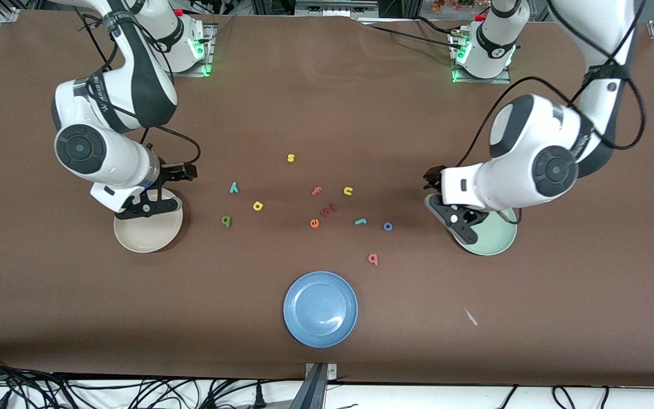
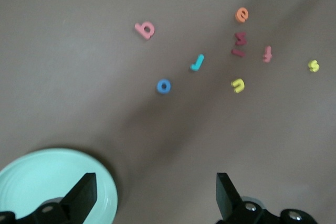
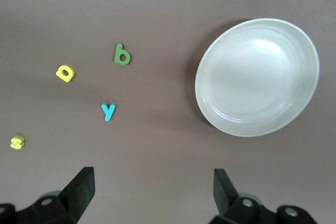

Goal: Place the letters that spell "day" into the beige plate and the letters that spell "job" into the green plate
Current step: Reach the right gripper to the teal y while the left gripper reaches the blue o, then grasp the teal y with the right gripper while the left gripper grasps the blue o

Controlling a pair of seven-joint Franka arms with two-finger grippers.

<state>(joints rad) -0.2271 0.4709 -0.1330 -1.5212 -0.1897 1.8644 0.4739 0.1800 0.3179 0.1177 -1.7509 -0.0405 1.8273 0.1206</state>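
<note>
The beige plate (image 1: 148, 233) (image 3: 257, 77) lies at the right arm's end, the green plate (image 1: 494, 241) (image 2: 31, 182) at the left arm's end. Between them lie the teal "y" (image 1: 234, 187) (image 3: 108, 110), yellow "a" (image 1: 258, 205) (image 3: 65, 73) and green "b" (image 1: 226, 221) (image 3: 122, 55). Closer to the green plate are the teal "j" (image 1: 361, 221) (image 2: 197, 62), blue "o" (image 1: 388, 226) (image 2: 164, 86) and pink "b" (image 1: 373, 259) (image 2: 145, 30). My right gripper (image 1: 151, 207) (image 3: 153, 190) hangs open over the beige plate's edge. My left gripper (image 1: 458, 221) (image 2: 156, 192) hangs open over the green plate's edge. Both are empty.
A blue plate (image 1: 320, 308) sits nearest the front camera. Other letters lie mid-table: yellow "s" (image 1: 290, 158), pink "f" (image 1: 316, 191), yellow "u" (image 1: 348, 191), two dark red letters (image 1: 327, 210), orange "e" (image 1: 314, 223). A white scrap (image 1: 470, 317) lies beside the blue plate.
</note>
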